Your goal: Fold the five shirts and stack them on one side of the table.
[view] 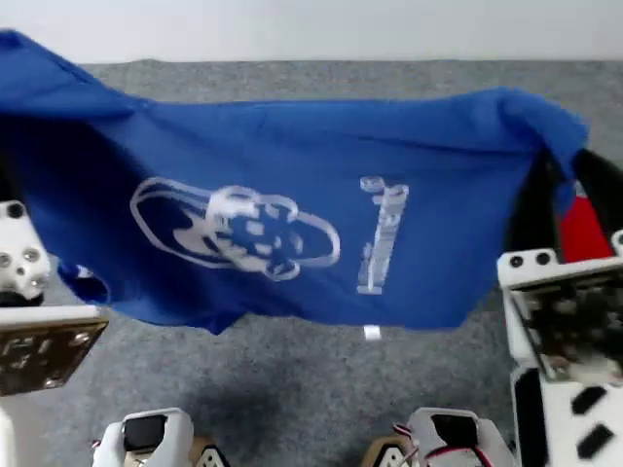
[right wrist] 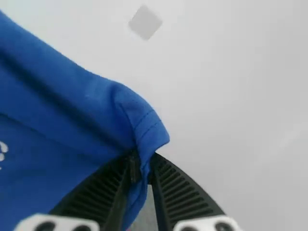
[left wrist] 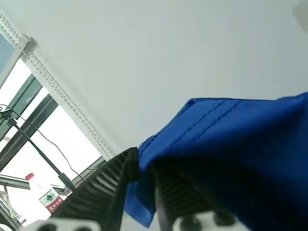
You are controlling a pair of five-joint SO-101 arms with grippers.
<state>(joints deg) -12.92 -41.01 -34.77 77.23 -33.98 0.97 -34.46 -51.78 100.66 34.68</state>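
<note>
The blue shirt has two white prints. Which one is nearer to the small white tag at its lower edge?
The narrow upright print on the blue shirt, almost directly above the tag. The wide oval print sits farther away.

A grey, carpet-like table (view: 321, 389) spread below, bordered at twelve o'clock by a pale wall (view: 321, 27). The left wrist view caught a white ceiling (left wrist: 168, 43) meeting daylight-bright windows (left wrist: 72, 142), with a red-capped bottle (left wrist: 43, 195) by the glass. The right wrist view caught a small grey square (right wrist: 145, 22) overhead.
</note>
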